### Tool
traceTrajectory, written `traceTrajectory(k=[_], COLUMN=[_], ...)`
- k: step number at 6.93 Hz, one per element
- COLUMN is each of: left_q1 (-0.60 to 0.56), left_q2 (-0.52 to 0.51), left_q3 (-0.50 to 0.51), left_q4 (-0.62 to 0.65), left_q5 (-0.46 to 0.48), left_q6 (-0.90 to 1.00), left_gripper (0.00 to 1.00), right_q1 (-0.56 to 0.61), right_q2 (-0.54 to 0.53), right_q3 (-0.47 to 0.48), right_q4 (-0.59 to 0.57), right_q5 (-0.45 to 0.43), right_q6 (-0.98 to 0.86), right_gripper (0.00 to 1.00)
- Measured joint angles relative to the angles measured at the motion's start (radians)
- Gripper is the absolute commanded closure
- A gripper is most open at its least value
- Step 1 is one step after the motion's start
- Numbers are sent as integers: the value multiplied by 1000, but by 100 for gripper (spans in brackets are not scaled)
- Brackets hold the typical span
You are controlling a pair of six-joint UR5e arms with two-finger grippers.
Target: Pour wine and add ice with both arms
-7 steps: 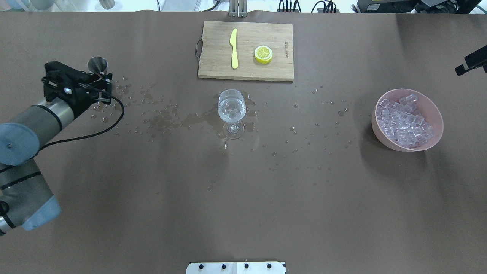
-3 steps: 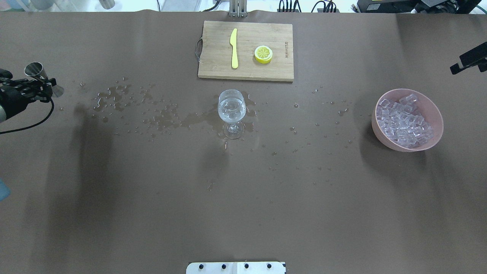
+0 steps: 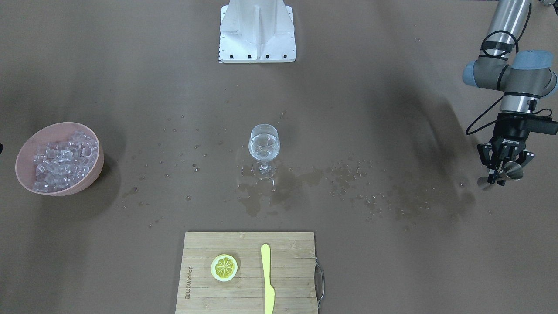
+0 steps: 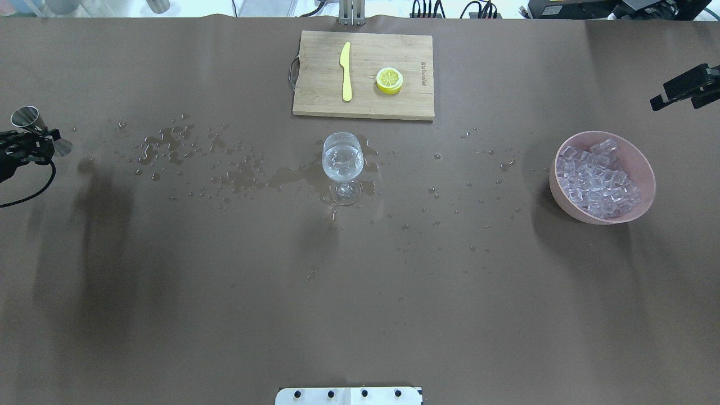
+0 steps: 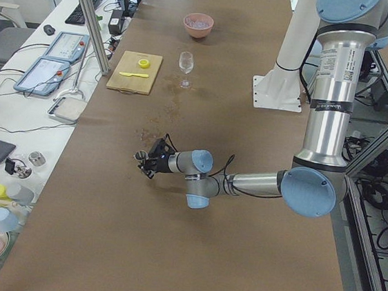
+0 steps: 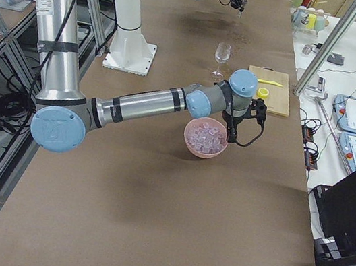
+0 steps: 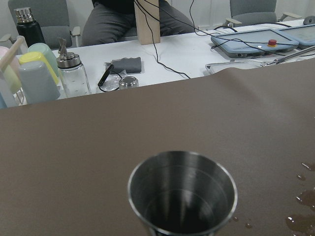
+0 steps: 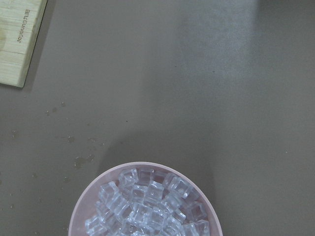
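Brown sheeting covers the whole bench (image 4: 360,315). Places below are read from the overhead view.

Arms: the left arm (image 5: 331,97) is stretched out low to the far left edge. The right arm (image 6: 142,103) reaches along the right end.

The left claw (image 4: 31,143) has its fingers closed on the waist of a steel jigger (image 4: 25,117), which it holds above the bench. The wrist view looks into the jigger's open cup. I cannot tell whether any liquid is in it.

The right claw (image 4: 661,102) hangs above the bench just beyond the far side of the bowl, apart from it. Its jaws are wide open, and it holds nothing.

A wooden cutting board (image 4: 315,84) lies at far centre, with its handle to the left.

A pink bowl (image 4: 564,201) stands at the right, heaped with the ice (image 4: 596,177), all of it clear cubes.

The wine glass (image 4: 343,194) stands upright at mid-bench, just near of the board. The wine (image 4: 342,163) is clear and fills about half of its bowl.

A yellow knife (image 4: 345,73) lies on the board with its tip pointing far. A lemon slice (image 4: 389,80) sits to its right, apart from it.

Spilled drops (image 4: 169,140) run from the left side to the foot of the glass, with thinner spatter to its right and near side.
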Motion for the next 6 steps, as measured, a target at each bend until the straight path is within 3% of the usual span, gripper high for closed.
traceTrajectory(k=[2, 4, 6], left_q1=[3, 4, 5], left_q2=[1, 0, 0], left_q3=[23, 28, 29], left_q4=[-3, -3, -2], left_q5=[0, 0, -1], left_q6=[-6, -9, -9], left_gripper=[74, 6, 2], right_q1=[-21, -30, -32], right_q2=[1, 2, 1], right_q3=[2, 3, 2], right_q4=[4, 3, 3], right_q5=[-32, -44, -45], right_q6=[4, 4, 4], right_gripper=[0, 0, 0])
